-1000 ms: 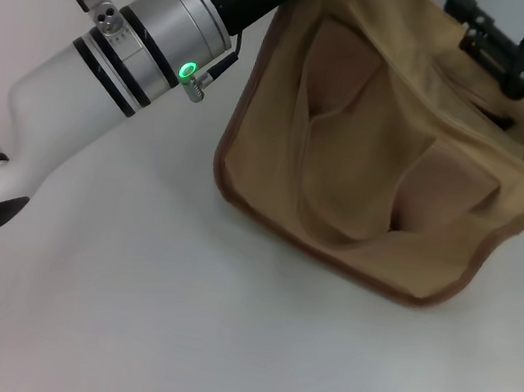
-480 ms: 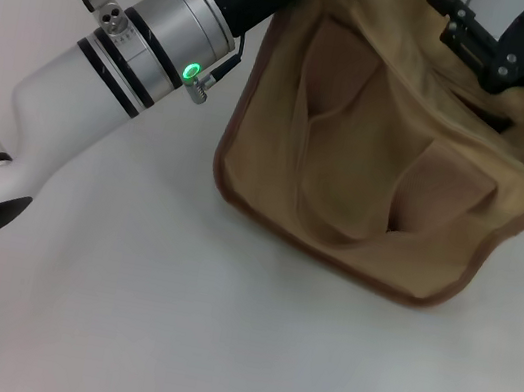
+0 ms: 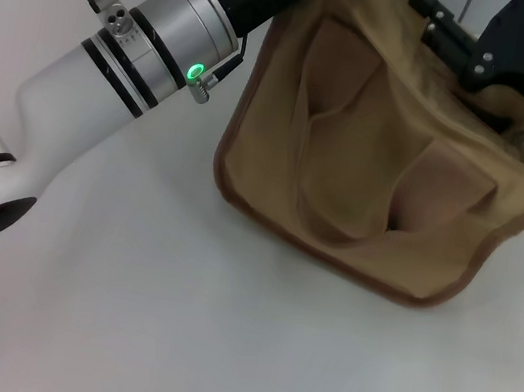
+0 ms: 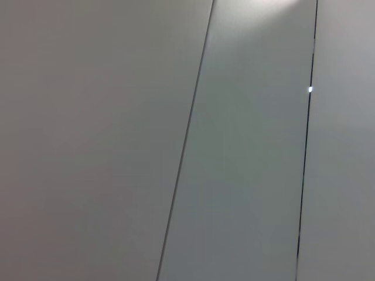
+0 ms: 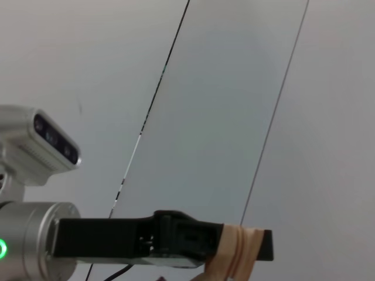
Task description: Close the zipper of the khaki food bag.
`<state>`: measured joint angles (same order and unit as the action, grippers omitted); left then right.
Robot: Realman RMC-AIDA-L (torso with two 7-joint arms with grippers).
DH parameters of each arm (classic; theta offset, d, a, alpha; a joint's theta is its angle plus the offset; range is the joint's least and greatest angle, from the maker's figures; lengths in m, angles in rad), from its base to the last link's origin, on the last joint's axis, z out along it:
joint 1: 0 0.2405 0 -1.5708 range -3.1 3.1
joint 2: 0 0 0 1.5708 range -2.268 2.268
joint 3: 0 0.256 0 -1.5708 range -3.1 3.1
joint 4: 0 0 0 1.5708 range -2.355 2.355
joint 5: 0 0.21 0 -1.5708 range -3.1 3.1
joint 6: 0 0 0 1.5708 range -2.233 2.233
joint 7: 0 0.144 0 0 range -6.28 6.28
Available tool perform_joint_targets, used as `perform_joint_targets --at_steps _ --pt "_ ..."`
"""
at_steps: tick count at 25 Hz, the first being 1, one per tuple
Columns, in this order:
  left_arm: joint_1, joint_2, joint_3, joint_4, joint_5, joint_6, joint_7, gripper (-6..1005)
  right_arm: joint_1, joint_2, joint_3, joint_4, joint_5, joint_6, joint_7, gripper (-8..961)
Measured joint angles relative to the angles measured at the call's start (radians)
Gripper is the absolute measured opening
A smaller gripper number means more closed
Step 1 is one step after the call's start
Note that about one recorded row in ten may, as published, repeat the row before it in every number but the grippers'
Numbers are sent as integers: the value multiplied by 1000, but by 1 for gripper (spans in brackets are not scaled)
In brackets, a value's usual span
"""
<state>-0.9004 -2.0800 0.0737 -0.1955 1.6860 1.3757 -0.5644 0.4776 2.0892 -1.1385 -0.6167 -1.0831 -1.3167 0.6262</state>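
Here the khaki food bag [image 3: 389, 168] is held up by the left pincer over the white tabletop [image 3: 218, 330] at the far right of the head view, its pocketed front face turned up toward the camera and its mouth edge running along the far side, slanting from the far left corner down toward the right. The zipper itself is not showing anywhere (the black bodies of the two arms are covering that edge), so its long axis can only be judged as following that same slanted far rim. The right pincer [image 3: 431, 13] is sitting directly over the middle of that rim, touching or nearly touching the cloth, which makes it the arm placed to travel along the zipper line; whether its fingers are spread or pinching a pull tab cannot be told. The left pincer [image 5: 243, 249] is reaching to the far left corner of the bag, and in the right wrist view it is pressing together on a fold of khaki cloth, seemingly anchoring that end. So the coming pull is probably running along the rim between the two arms, with the left arm holding the cloth taut against it.
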Motion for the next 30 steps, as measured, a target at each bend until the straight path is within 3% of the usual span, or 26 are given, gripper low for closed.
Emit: perform_joint_targets --at_steps 30 --pt "-1 0 -12 -7 0 -12 0 59 57 2 -44 48 3 55 -10 584"
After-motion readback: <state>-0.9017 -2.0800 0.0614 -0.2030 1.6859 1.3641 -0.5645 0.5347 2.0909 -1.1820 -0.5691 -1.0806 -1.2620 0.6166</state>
